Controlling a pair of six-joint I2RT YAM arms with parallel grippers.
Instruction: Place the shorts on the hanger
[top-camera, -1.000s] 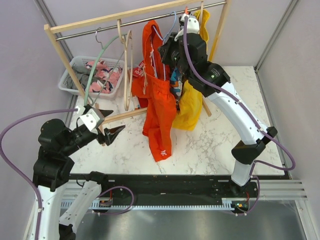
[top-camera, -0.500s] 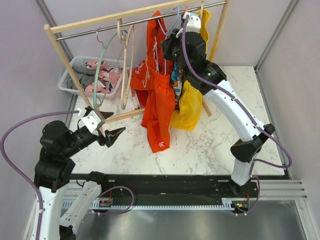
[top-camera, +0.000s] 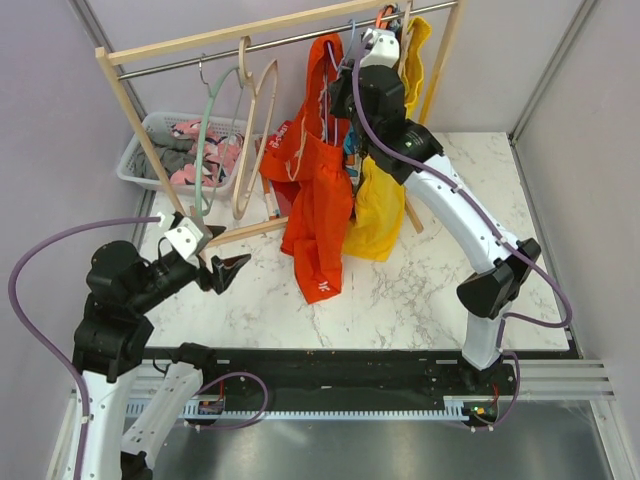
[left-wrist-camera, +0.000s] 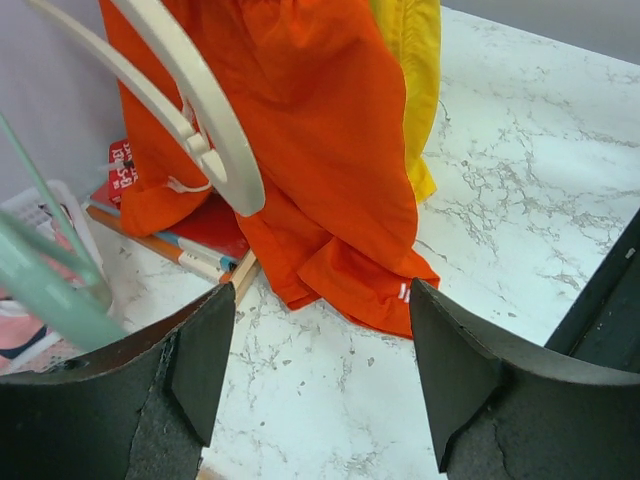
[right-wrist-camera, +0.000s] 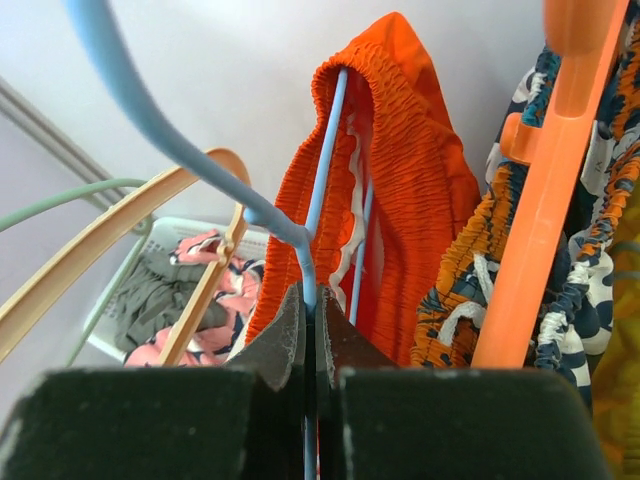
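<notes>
- Left gripper (top-camera: 222, 268): we are holding it low, fingers spread, gripping nothing. Shorts (top-camera: 315, 190) are hanging well ahead of its fingertips and higher.
- Shorts are draping over hanger (right-wrist-camera: 322, 160), long axis dropping toward table (top-camera: 420, 290).
- Right gripper (right-wrist-camera: 309, 300): we are clenching fingers on hanger neck. Hook is curving up-left of fingertips, shorts just beyond them.
- Right arm is nearer, so we are judging it does the hooking onto rail (top-camera: 250, 44).

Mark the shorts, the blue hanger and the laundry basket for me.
shorts (top-camera: 320, 205), top external view, on the hanging orange-red leg.
light-blue hanger (right-wrist-camera: 323, 160), right wrist view, on the thin arm running up into the waistband.
laundry basket (top-camera: 131, 150), top external view, on its white left rim.
</notes>
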